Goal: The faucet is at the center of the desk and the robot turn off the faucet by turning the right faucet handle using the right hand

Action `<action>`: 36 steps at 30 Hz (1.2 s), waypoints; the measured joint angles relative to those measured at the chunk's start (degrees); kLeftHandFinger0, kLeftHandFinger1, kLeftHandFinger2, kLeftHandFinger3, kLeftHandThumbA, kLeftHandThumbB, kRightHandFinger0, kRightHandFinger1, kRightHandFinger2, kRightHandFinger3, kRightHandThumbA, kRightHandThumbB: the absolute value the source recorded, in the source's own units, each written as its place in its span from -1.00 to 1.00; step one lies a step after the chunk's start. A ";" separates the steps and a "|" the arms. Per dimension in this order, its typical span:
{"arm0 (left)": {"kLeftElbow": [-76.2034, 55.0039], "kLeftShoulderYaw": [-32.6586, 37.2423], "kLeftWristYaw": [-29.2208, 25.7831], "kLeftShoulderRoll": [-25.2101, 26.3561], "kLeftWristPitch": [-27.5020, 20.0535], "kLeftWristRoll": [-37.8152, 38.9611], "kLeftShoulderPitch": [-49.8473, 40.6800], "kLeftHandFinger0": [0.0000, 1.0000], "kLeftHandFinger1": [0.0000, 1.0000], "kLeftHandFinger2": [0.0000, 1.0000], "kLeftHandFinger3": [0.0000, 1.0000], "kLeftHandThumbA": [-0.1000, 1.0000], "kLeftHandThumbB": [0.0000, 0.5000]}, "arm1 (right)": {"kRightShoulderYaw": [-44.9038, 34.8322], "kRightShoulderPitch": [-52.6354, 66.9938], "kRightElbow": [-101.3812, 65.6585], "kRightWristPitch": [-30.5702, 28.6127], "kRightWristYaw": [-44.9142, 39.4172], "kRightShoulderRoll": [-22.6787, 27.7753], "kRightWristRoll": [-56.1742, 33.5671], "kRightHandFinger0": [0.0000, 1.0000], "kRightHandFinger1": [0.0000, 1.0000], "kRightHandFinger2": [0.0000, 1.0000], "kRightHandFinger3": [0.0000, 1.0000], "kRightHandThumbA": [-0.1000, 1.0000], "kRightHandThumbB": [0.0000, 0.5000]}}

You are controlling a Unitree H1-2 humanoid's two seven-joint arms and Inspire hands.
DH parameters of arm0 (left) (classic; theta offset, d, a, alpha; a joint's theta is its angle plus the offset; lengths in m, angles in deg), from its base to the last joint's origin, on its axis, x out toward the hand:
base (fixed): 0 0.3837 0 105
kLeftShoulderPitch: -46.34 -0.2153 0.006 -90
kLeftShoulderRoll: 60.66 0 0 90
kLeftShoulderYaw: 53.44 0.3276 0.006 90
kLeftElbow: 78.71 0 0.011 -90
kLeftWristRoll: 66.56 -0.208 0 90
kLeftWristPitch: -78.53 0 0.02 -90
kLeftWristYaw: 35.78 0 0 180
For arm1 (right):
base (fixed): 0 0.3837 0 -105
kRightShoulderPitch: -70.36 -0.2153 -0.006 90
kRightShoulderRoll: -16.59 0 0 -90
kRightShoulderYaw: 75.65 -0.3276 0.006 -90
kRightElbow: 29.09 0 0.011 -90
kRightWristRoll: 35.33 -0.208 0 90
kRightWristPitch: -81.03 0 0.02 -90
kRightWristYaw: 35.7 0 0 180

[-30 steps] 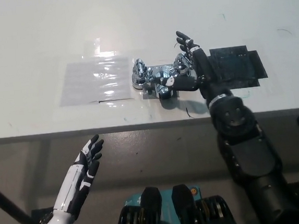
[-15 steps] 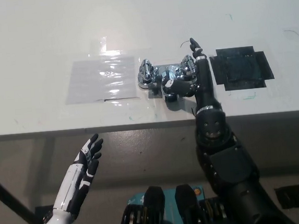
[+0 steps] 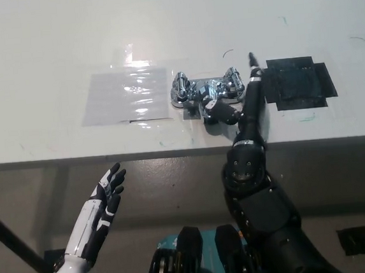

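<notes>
We see bright, even overhead light; glare on the clear sheet (image 3: 126, 95) and faucet (image 3: 205, 93); focus slightly soft.

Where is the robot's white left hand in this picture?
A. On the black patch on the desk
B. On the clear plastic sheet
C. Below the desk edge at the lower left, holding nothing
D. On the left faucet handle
C: the white left hand hangs below the desk edge at the lower left, fingers apart, touching nothing, far from the faucet.
</notes>
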 measured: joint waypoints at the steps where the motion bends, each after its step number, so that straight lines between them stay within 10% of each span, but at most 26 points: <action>1: -0.02 -0.03 0.01 0.10 0.00 0.00 0.00 1.00 1.00 1.00 1.00 0.90 -0.06 | -0.03 0.02 -1.67 -0.59 0.82 -0.01 0.24 1.00 1.00 1.00 1.00 1.00 -0.87; 5: -0.05 -0.17 0.00 0.58 0.01 0.02 0.02 1.00 1.00 1.00 1.00 0.90 -0.09 | -0.06 0.06 -9.99 -2.30 2.82 0.06 0.88 1.00 1.00 1.00 1.00 1.00 -0.75; 10: -0.02 -0.13 -0.01 0.63 0.04 0.01 0.00 1.00 1.00 1.00 1.00 0.89 -0.09 | 0.12 2.05 -20.24 -2.34 2.60 0.27 1.09 1.00 1.00 1.00 1.00 1.00 -0.14; 24: 0.04 -0.07 -0.01 0.63 0.30 0.00 0.01 1.00 1.00 1.00 1.00 0.92 -0.05 | 0.91 13.56 -48.56 -1.83 -1.22 4.59 0.20 1.00 1.00 1.00 1.00 1.00 -0.34; 36: -0.01 -0.08 0.05 0.63 0.37 0.84 -0.08 1.00 1.00 1.00 1.00 0.97 0.10 | 9.89 38.88 -63.42 -4.19 -12.86 21.98 -4.27 1.00 1.00 1.00 1.00 1.00 -0.36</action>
